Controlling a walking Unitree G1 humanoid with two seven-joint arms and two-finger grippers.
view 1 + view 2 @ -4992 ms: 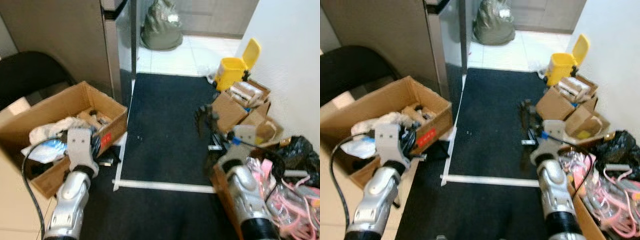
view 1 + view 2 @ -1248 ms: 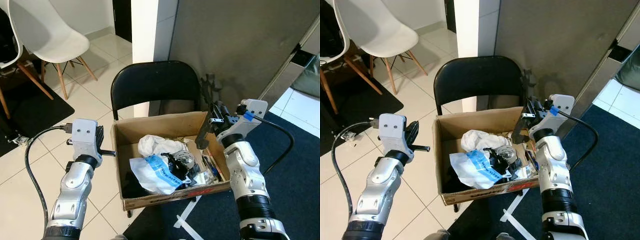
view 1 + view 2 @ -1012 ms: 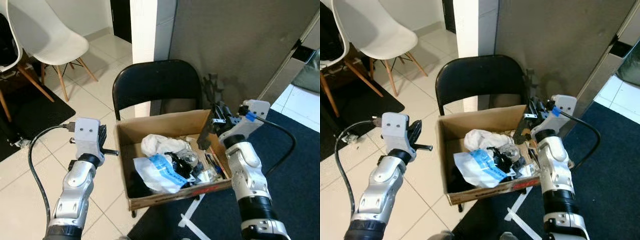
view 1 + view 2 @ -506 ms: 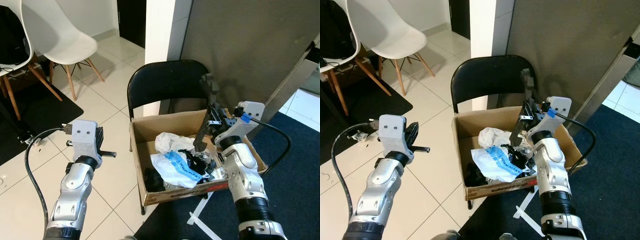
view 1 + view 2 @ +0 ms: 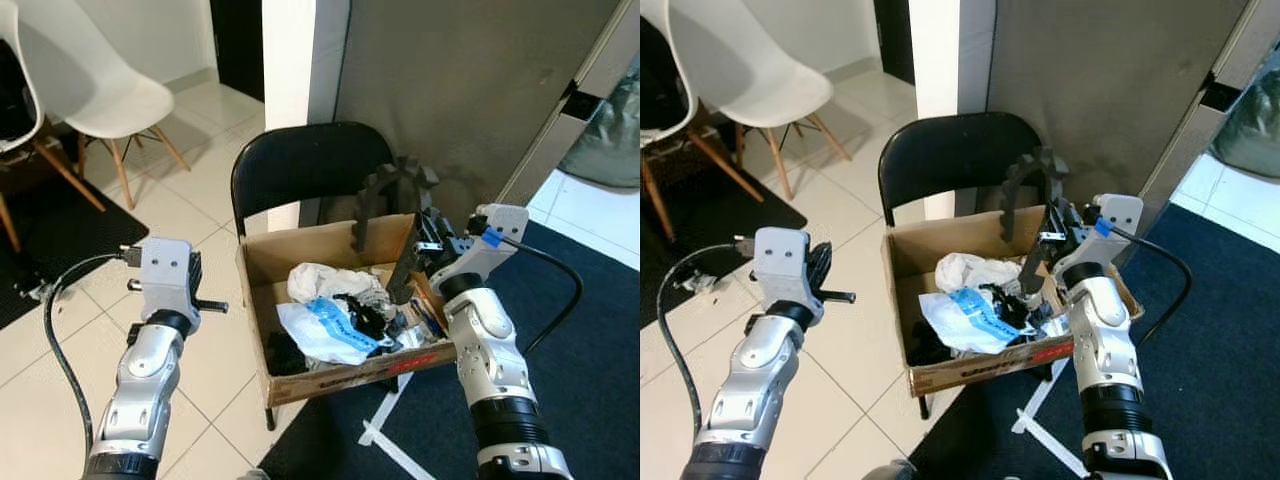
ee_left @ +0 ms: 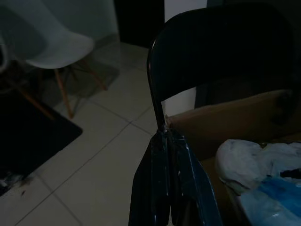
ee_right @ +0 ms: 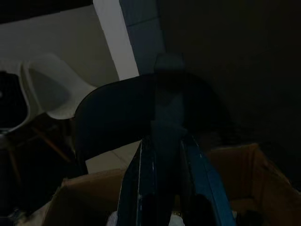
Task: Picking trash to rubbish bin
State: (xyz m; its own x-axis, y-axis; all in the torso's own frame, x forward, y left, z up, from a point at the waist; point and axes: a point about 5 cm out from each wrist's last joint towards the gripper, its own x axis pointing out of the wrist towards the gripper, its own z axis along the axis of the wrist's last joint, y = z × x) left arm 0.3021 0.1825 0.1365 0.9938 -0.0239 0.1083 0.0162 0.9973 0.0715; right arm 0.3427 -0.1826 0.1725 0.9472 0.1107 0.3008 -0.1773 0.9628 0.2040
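Right gripper (image 5: 405,268) is hovering over the box (image 5: 262,262), fingers closed on a black toothed piece.

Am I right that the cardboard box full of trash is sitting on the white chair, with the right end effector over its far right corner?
Not quite: the cardboard box sits on the black chair, as the left eye view shows. The white chair stands apart. The right end effector is over that corner.

Indoor home or small office. Evidence: white tiled floor (image 5: 215,360), white moulded chair (image 5: 95,95) with wooden legs, black folding chair (image 5: 300,170), dark carpet (image 5: 590,380).
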